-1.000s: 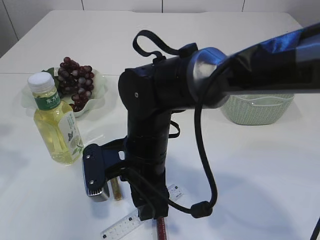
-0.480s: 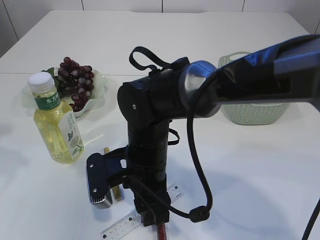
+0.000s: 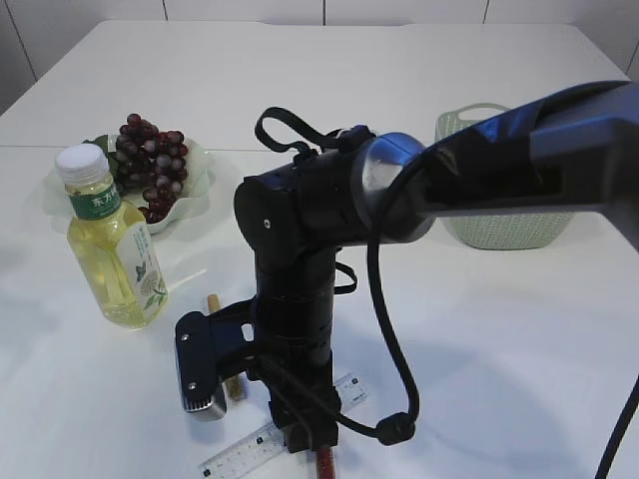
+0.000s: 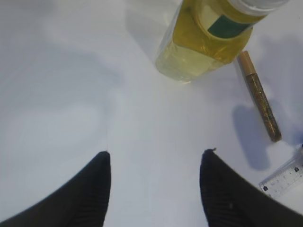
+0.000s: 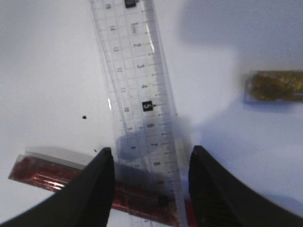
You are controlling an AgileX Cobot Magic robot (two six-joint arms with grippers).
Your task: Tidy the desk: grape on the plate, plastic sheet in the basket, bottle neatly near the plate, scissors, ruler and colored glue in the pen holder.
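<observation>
My right gripper (image 5: 150, 153) hangs open just above the table, its fingers either side of the clear ruler (image 5: 139, 99), which lies across a red glitter glue tube (image 5: 52, 172). A gold glue tube (image 5: 277, 86) lies to the right. In the exterior view that gripper (image 3: 300, 434) points down at the ruler (image 3: 240, 457) near the front edge. My left gripper (image 4: 155, 156) is open over bare table, short of the yellow bottle (image 4: 208, 38). Grapes (image 3: 150, 165) rest on the green plate (image 3: 200, 160). Scissors, pen holder and plastic sheet are out of view.
A pale green woven basket (image 3: 499, 215) stands at the back right, partly behind the right arm. The bottle (image 3: 110, 239) stands upright just in front of the plate. The gold glue (image 3: 213, 303) lies between bottle and arm.
The right arm has sunk lower toward the ruler and drawn slightly nearer, uncovering the basket's handle. Bottle, grapes and glue tubes stay put.
</observation>
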